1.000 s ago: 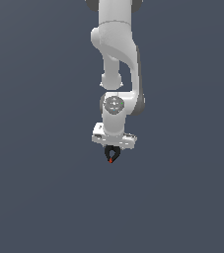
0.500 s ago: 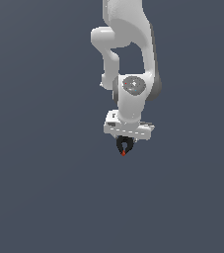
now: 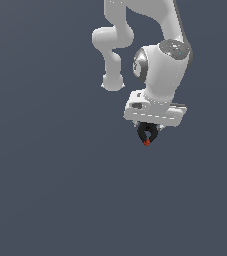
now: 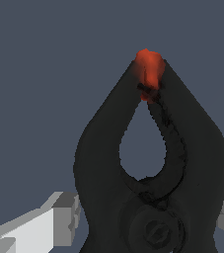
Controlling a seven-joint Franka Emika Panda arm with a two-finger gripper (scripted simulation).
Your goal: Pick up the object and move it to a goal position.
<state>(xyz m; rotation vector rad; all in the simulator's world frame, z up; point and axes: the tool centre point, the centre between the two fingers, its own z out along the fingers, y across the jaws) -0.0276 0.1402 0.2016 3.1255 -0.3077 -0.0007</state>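
Note:
The object is a black clamp with red tips (image 3: pixel 146 143), held between my light grey fingers. My gripper (image 3: pixel 147 142) hangs below the white arm, right of centre in the exterior view, shut on the black clamp. In the wrist view the two curved black jaws of the clamp meet at their red tips, and my fingers are at its sides lower down. The gripper (image 4: pixel 148 86) is held over the plain dark grey ground; its height above the ground cannot be told.
The white arm (image 3: pixel 160 65) fills the upper right of the exterior view. A plain dark grey surface (image 3: pixel 45 190) lies all around. Part of the white hand (image 4: pixel 29 227) shows in the wrist view.
The arm and gripper have moved toward the exterior view's right, with the black clamp still held in the gripper. The wrist has turned.

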